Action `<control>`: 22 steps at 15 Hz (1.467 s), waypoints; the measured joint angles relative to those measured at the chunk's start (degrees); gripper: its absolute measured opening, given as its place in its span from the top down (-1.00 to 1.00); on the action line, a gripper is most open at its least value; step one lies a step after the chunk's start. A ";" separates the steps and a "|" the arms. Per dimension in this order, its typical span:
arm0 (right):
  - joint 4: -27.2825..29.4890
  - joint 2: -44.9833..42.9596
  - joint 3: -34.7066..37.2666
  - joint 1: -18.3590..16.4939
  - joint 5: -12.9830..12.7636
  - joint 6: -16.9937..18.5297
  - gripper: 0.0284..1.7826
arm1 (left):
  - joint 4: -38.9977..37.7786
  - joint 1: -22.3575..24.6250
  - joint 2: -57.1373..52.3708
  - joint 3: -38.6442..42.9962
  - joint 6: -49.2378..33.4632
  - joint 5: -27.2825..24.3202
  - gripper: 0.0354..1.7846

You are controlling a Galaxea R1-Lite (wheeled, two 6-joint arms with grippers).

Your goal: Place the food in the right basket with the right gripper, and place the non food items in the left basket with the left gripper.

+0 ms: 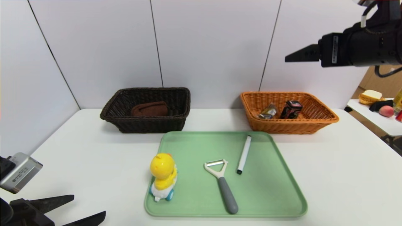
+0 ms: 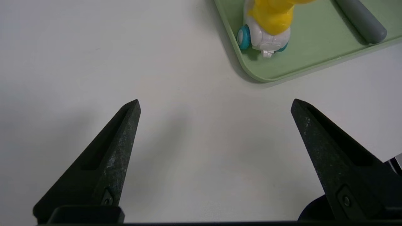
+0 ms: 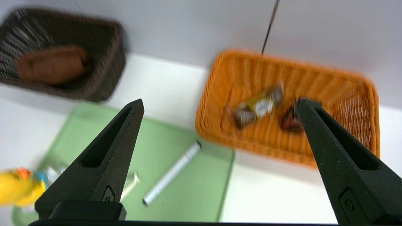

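The left gripper (image 2: 215,105) hangs low over the white worktop (image 1: 345,175), its fingers (image 2: 122,131) spread as wide as they go and holding nothing; the rounded corner of the pale green plastic tray (image 2: 251,70) lies just ahead of the fingertips, with the yellow duck toy on white, blue-wheeled base (image 2: 270,22) standing on it just past that corner. Beyond the duck lie the grey-handled Y-shaped peeler (image 1: 221,183) and the slim white marker pen (image 1: 244,154), all non-food, so all left-arm work. The dark brown wicker basket (image 1: 147,125) well ahead of the left fingers already holds a brown folded cloth (image 1: 150,109). The right gripper (image 3: 220,105) hovers high, fingers equally wide and empty, with the orange wicker basket (image 3: 361,94) below them holding two small packets (image 1: 281,110); no food appears left on the tray. The risks, as I judge them: the duck is tall, rounded and wheeled, so an off-centre pinch could roll or topple it; a low approach could catch the tray rim and shove everything; the peeler and pen lie flat and close together, inviting a slip or a double grab.
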 joint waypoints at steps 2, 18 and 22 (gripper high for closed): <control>-1.43 -3.91 8.40 -1.22 -0.24 -0.02 -0.90 | 2.22 -2.43 0.43 0.49 -0.02 1.40 -0.89; -18.65 -13.32 33.57 -3.78 -0.27 0.49 -0.90 | -37.57 -22.11 15.08 10.47 0.78 31.39 -0.89; -22.38 -13.29 36.88 -5.01 -0.05 0.49 -0.90 | -34.95 -25.94 14.46 11.19 -1.82 31.49 -0.89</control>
